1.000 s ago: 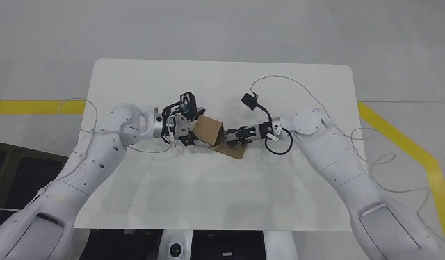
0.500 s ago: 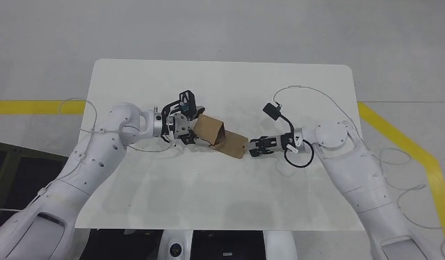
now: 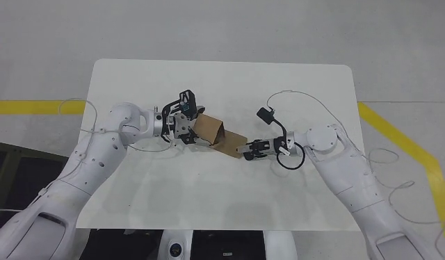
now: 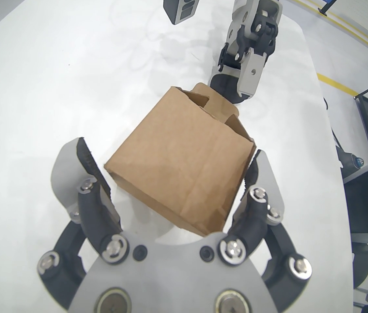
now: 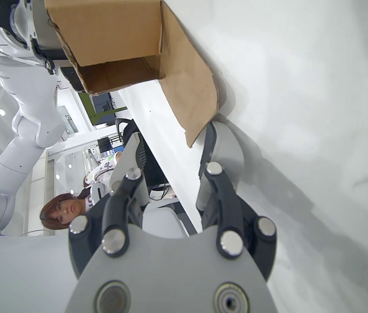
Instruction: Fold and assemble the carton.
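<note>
the carton (image 3: 210,132) sits near the middle of the white bench (image 3: 306,93), a brown cardboard sleeve partly opened into a box shape and tilted, with its open end facing the right hand (image 3: 249,151). from that end one long flap (image 5: 187,99) runs out along the bench. the left hand (image 4: 171,157) straddles the carton's other end with its jaws spread wide: one finger (image 4: 259,171) touches the carton's edge, the other stands just clear of the cardboard. the right hand is only partly open and holds nothing. in the right wrist view one of its fingers lies low on the bench, tip touching the end of the flap, and the other is apart from the cardboard.
</note>
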You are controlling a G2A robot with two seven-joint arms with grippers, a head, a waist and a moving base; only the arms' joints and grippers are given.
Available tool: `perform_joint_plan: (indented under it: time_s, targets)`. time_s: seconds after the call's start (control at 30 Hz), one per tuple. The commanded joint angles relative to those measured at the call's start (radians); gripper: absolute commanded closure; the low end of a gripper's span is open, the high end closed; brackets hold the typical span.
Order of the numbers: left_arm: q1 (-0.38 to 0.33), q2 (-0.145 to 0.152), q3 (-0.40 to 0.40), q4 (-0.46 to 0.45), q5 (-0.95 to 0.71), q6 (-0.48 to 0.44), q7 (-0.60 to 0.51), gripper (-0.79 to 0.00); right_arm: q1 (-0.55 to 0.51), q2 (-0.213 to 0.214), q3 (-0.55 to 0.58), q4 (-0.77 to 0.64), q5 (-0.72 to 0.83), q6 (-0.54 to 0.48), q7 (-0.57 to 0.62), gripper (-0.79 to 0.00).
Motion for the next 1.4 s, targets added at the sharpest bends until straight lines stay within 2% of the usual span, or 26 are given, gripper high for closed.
perform_joint_plan:
  time_s: [0.0, 0.5, 0.87, 1.03, 1.1, 1.13, 1.17, 1.37]
  targets:
    - [0.001, 0.000, -0.002, 0.000, -0.002, 0.000, 0.001, -0.785, 0.010, -0.006, -0.012, 0.020, 0.019, -0.010, -0.007, -0.388]
    - [0.006, -0.001, -0.009, -0.004, 0.002, 0.000, -0.006, -0.785, 0.073, -0.040, -0.059, 0.075, 0.157, -0.130, -0.029, -0.388]
    - [0.008, -0.001, -0.007, -0.010, 0.001, 0.000, -0.014, -0.785, 0.133, -0.064, -0.105, 0.098, 0.175, -0.153, -0.032, -0.391]
    - [0.008, 0.000, -0.007, -0.010, 0.001, 0.000, -0.015, -0.785, 0.148, -0.074, -0.116, 0.122, 0.206, -0.179, -0.036, -0.419]
    - [0.007, 0.000, -0.005, -0.011, 0.001, 0.000, -0.017, -0.785, 0.155, -0.077, -0.120, 0.133, 0.212, -0.184, -0.032, -0.625]
    - [0.007, 0.000, -0.005, -0.010, 0.000, 0.000, -0.017, -0.785, 0.157, -0.079, -0.122, 0.138, 0.216, -0.187, -0.032, -0.631]
    - [0.007, 0.000, -0.005, -0.009, -0.001, 0.000, -0.018, -0.785, 0.159, -0.081, -0.123, 0.142, 0.223, -0.192, -0.032, -0.625]
    - [0.005, 0.000, 0.000, -0.010, -0.003, 0.000, -0.023, -0.785, 0.172, -0.090, -0.130, 0.168, 0.253, -0.211, -0.027, -0.468]
